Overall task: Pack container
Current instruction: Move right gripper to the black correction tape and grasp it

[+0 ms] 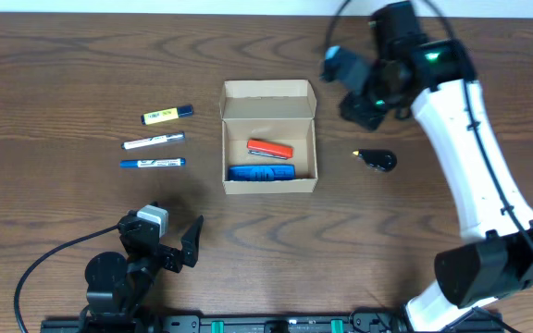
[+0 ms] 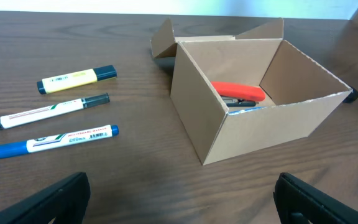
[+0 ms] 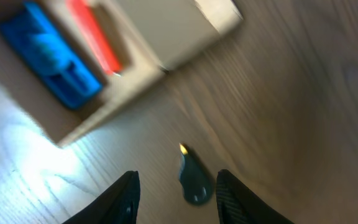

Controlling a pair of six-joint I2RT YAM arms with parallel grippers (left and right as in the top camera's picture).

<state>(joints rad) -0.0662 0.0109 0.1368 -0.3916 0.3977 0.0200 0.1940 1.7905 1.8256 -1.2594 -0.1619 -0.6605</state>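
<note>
The open cardboard box (image 1: 269, 139) holds a red tool (image 1: 269, 148) and a blue object (image 1: 261, 173). The left gripper (image 2: 182, 193) and right gripper (image 3: 178, 183) are released, empty.

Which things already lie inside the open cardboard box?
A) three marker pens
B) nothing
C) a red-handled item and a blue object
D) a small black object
C: the overhead view shows the red-handled item and the blue object inside the cardboard box, while the marker pens lie outside it.
</note>
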